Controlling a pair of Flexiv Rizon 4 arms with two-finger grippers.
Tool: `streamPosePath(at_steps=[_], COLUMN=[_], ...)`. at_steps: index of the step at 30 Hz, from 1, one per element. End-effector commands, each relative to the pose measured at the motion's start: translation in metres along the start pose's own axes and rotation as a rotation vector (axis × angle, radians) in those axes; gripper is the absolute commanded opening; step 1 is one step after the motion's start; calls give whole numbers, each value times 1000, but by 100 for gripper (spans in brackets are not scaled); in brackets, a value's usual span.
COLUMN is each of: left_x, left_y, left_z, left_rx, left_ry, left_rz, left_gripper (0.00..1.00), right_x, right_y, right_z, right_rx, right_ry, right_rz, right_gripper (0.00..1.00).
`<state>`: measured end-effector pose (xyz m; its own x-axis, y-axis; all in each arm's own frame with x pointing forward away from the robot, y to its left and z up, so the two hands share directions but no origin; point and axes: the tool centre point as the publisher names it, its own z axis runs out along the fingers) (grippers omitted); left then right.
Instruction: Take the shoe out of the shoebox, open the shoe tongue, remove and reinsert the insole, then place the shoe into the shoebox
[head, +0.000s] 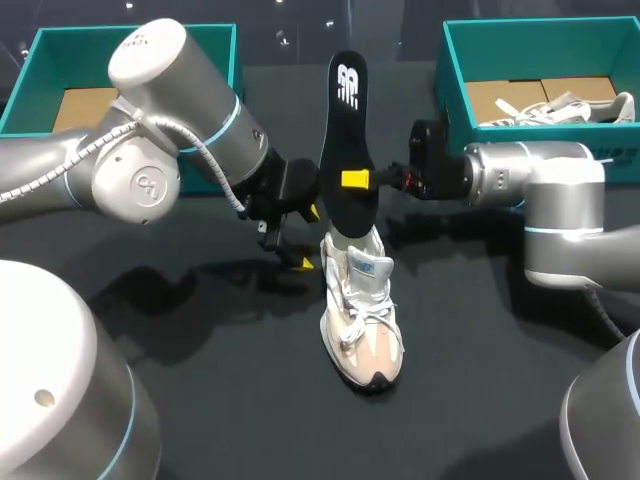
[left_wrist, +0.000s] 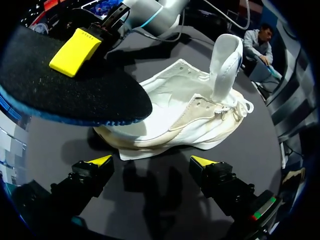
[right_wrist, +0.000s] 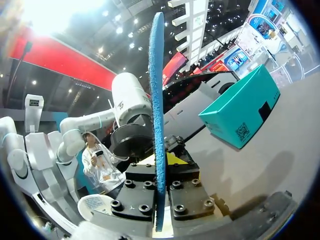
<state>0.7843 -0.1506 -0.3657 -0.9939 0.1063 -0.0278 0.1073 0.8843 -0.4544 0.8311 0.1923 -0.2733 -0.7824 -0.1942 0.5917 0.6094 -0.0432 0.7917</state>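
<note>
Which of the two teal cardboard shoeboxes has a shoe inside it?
The teal cardboard shoebox behind my right arm: a white laced shoe lies inside; the left shoebox shows none.

I can read no words or numbers anywhere. The black insole (head: 345, 135) carries a white logo (head: 348, 84) near its far end. The shoe (head: 362, 325) has a small blue tongue patch (head: 362, 266). The teal shoebox (right_wrist: 235, 107) bears a square black code label (right_wrist: 243, 131) on its side.

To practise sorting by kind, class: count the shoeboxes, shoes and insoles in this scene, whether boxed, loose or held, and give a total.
Shoeboxes: 2 (left shoebox, right shoebox)
Shoes: 2 (loose shoe, boxed shoe)
Insoles: 1 (insole)
Total: 5
</note>
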Motion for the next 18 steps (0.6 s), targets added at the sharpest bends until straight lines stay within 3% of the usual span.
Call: streamPosePath(at_steps=[1,18], left_x=[1,-4], left_y=[-1,-9], left_z=[2,7], left_rx=[3,23], left_ry=[1,18], left_rz=[-2,26], left_gripper=[100,100], right_x=[-2,-6], right_y=[-3,-12], right_z=[0,-3], right_rx=[4,5], right_ry=[7,15], right_rz=[-1,-17], right_gripper=[0,0])
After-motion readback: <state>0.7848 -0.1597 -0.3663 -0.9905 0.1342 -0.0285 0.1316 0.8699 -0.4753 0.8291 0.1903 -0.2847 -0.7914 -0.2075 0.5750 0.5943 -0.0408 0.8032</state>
